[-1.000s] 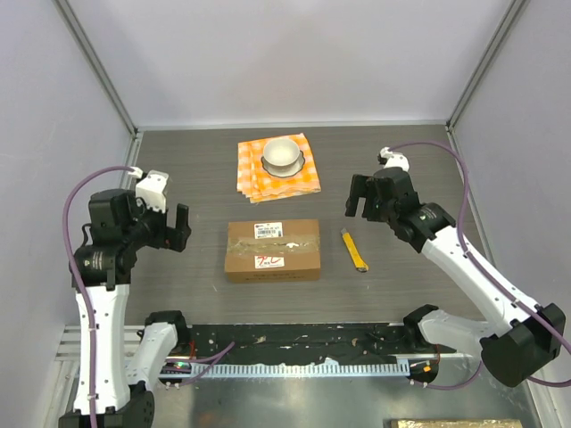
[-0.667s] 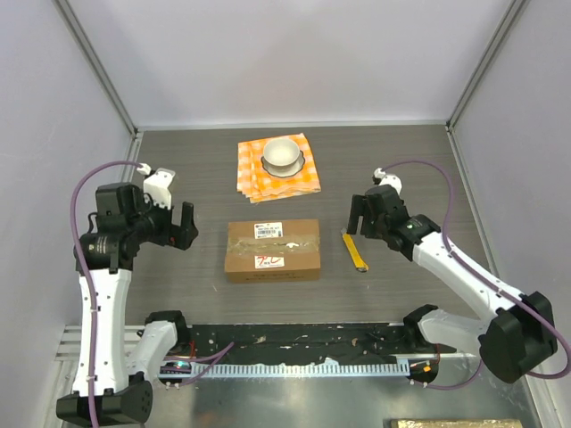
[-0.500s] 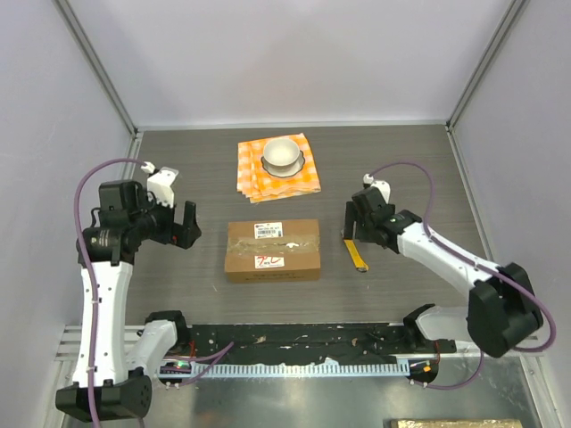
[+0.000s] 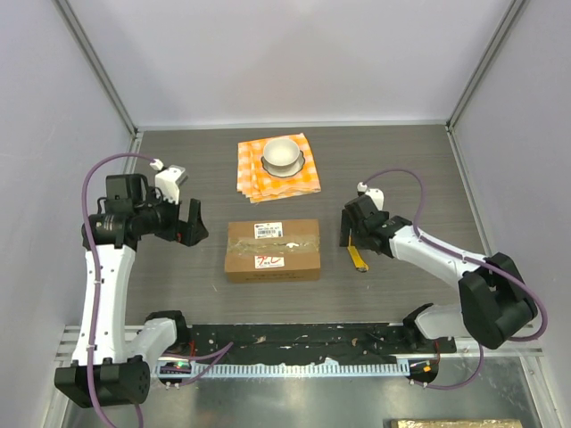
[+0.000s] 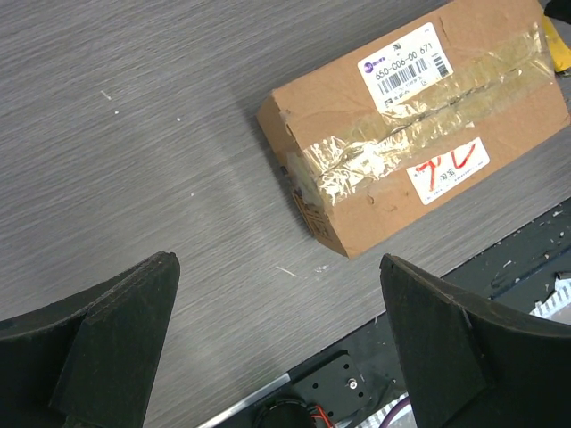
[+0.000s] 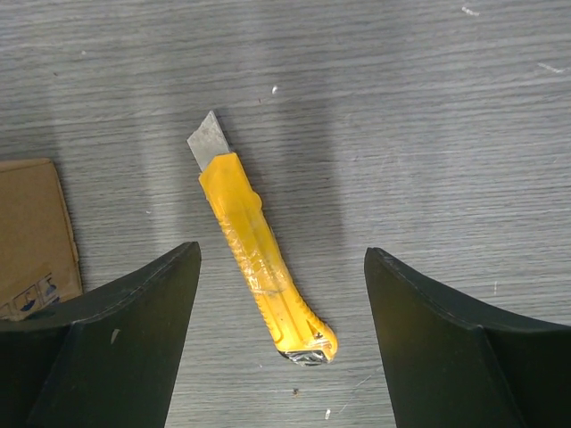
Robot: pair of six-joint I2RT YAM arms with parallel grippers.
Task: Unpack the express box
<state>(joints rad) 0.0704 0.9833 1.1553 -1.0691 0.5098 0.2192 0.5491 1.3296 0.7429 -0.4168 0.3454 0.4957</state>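
Note:
The express box (image 4: 273, 250) is a brown carton with glossy tape, a white label and a red-marked sticker, lying flat and closed at the table's middle. It also shows in the left wrist view (image 5: 419, 125). A yellow utility knife (image 4: 357, 255) with its blade out lies just right of the box. In the right wrist view the knife (image 6: 259, 259) lies between the open fingers. My right gripper (image 4: 348, 234) is open, low over the knife's far end. My left gripper (image 4: 196, 227) is open and empty, above the table left of the box.
An orange checked cloth (image 4: 278, 167) with a white bowl (image 4: 282, 154) on it lies behind the box. A black rail with cables (image 4: 294, 343) runs along the near edge. Metal frame posts stand at both back corners.
My right gripper has moved down and left to sit over the knife. My left gripper has shifted right, closer to the box. The box and knife have not moved.

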